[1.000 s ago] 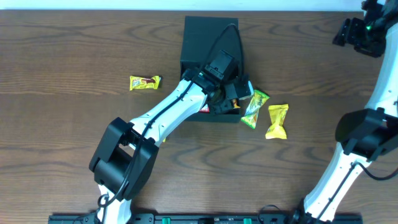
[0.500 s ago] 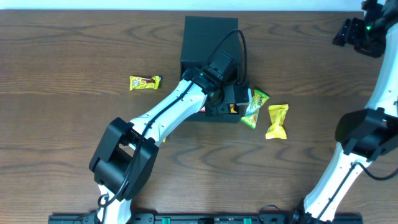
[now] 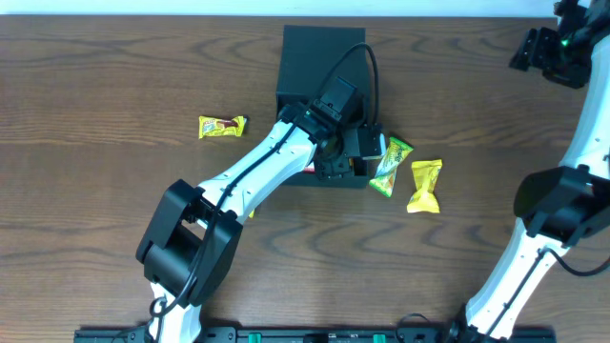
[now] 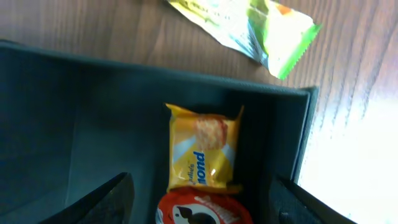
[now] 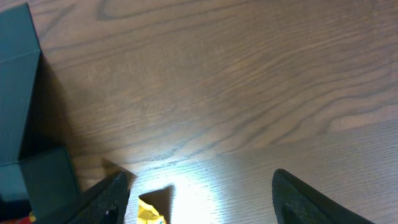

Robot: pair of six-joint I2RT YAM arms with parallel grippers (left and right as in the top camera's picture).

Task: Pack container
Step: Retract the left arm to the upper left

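The dark teal container [image 3: 310,95] stands at the table's middle with its lid [image 3: 324,48] open toward the far side. My left gripper [image 3: 359,152] hangs over its near right corner, open and holding nothing. In the left wrist view my open jaws [image 4: 202,205] are above the container's inside [image 4: 93,124], where a yellow packet [image 4: 203,152] and a red round packet [image 4: 202,213] lie. A green packet [image 3: 391,164] lies just outside the container's wall and also shows in the left wrist view [image 4: 249,25]. My right gripper [image 3: 545,52] is open and empty at the far right.
A yellow packet [image 3: 425,185] lies right of the green one; its tip shows in the right wrist view [image 5: 151,213]. Another yellow packet [image 3: 222,126] lies left of the container. The right wrist view shows the container's edge [image 5: 18,93] at the left and bare wood [image 5: 249,93].
My left gripper has shifted slightly over the container's near right corner. A small orange bit seen by its jaws earlier still shows. The right arm has not moved.
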